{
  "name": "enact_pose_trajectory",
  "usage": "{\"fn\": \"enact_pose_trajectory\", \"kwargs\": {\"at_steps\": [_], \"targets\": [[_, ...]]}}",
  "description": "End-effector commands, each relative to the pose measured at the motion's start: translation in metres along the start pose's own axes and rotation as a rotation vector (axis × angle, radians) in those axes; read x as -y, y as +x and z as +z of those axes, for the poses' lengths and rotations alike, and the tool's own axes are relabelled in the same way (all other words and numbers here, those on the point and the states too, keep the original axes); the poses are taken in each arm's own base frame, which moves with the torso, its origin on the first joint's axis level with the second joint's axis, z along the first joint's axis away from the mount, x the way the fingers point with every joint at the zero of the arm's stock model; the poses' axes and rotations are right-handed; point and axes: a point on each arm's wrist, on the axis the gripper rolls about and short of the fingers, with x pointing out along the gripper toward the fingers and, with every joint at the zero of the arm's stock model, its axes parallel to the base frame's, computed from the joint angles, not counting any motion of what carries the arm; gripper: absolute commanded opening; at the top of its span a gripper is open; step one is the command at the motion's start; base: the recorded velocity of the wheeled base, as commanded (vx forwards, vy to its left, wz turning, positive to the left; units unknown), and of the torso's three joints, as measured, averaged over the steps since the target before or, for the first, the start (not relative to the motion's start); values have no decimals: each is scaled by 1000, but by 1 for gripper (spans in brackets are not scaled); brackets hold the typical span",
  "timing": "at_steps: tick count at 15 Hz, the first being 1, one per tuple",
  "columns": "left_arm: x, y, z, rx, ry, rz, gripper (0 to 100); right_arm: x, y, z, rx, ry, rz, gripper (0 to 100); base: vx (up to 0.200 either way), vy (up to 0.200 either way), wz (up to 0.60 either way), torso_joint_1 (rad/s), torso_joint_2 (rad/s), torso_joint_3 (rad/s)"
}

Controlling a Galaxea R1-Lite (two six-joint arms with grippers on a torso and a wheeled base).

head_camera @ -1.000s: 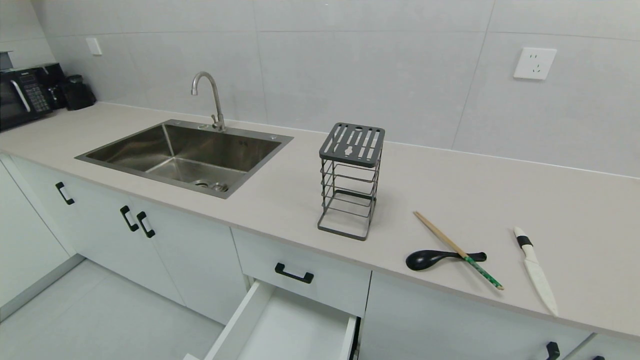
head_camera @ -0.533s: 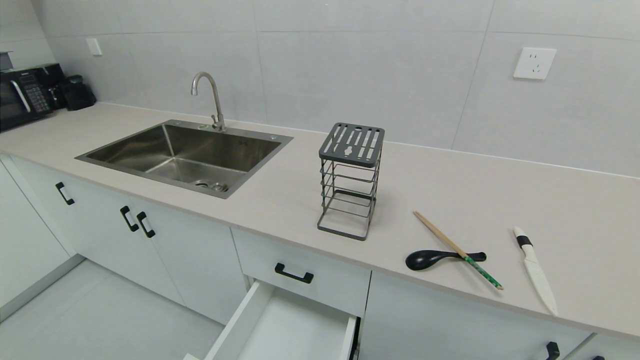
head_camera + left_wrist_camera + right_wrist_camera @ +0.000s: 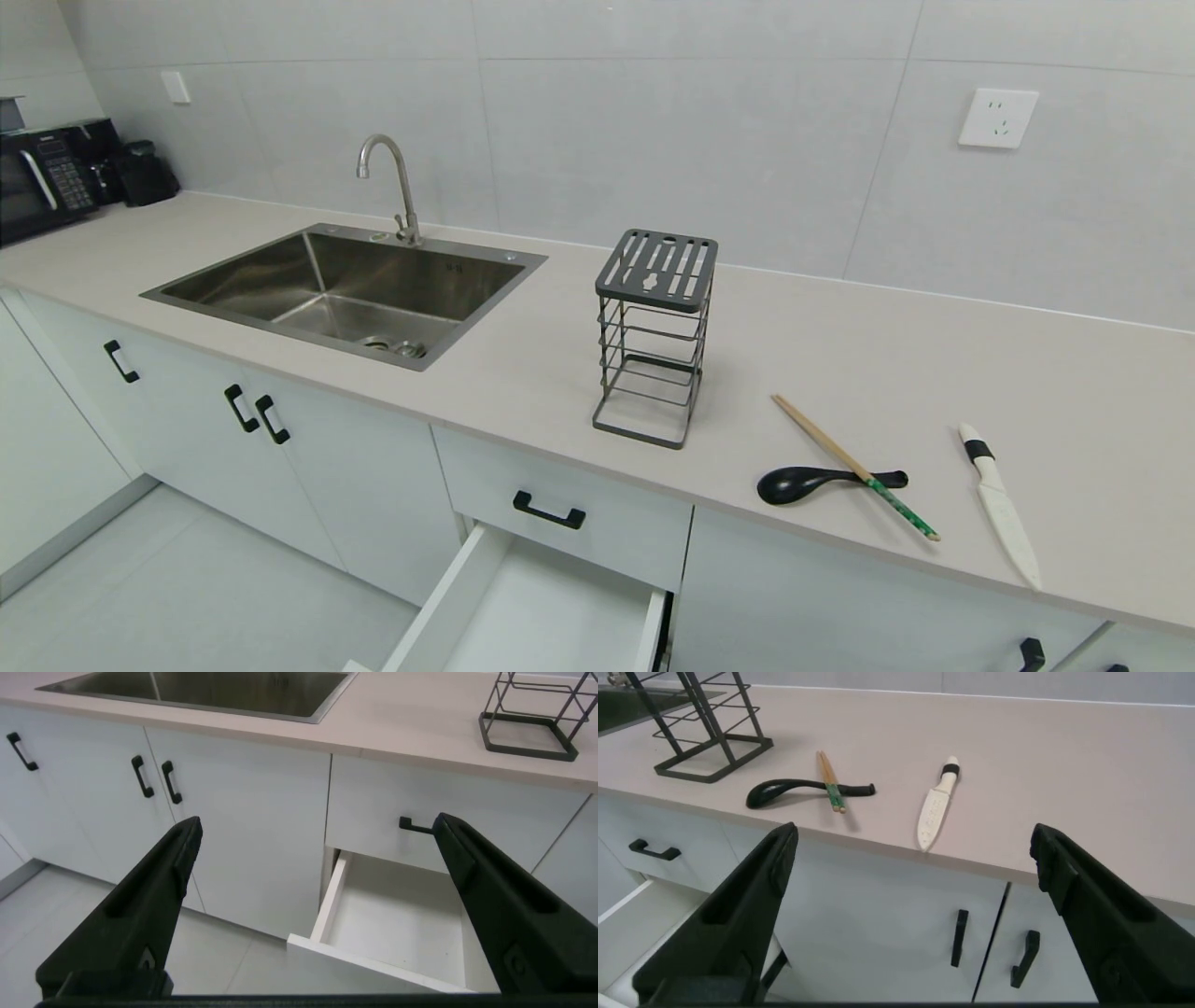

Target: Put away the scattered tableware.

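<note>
Left tool [image 3: 318, 826] and right tool [image 3: 915, 833]: fingers spread apart, nothing held. Black spoon [image 3: 803, 483], crossed by green-tipped wooden chopsticks [image 3: 854, 465], and white black-banded knife [image 3: 1001, 504] seen near pale bench [image 3: 840, 355] front edge. Chopsticks judged best lifted first, pinched mid-length.

Desk [image 3: 887, 345]: pale beige, matt and smooth, stone-like. Sink [image 3: 411, 271]: brushed stainless steel with a dull sheen. Tap [image 3: 387, 177]: polished metal, brighter than the basin. Rack [image 3: 656, 336]: thin metal wire and a slotted top plate, coated matt dark grey. Spoon [image 3: 812, 481]: glossy black, plastic by the look. Chopsticks [image 3: 822, 436]: bare light wood, green patterned coating at one end. Knife [image 3: 1001, 509]: smooth white, plastic or ceramic, cannot tell which, with a black band. Cabinet fronts [image 3: 345, 467] and drawer [image 3: 448, 597]: smooth white, faint sheen. Handles [image 3: 549, 511]: matt black. Wall tiles [image 3: 672, 140]: pale grey, satin. Socket [image 3: 998, 119]: white plastic. Left claw [image 3: 318, 821] and right claw [image 3: 915, 831]: matt black plastic.
</note>
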Motion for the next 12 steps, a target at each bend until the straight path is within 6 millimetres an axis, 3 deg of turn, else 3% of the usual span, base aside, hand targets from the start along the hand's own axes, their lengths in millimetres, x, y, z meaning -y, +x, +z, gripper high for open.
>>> {"fn": "enact_pose_trajectory", "kwargs": {"at_steps": [1,9,11,12], "targets": [[0,0,0,-1,0,0,100,0,0,0,0,12,0,100,0,0,0,0,0,0],[0,0,0,-1,0,-1,100,0,0,1,17,1,21,100,0,0,0,0,0,0],[0,0,0,-1,0,-1,100,-1,-2,22,217,14,28,100,0,0,0,0,0,0],[0,0,0,-1,0,-1,100,-2,-4,26,235,4,57,100,0,0,0,0,0,0]]}}
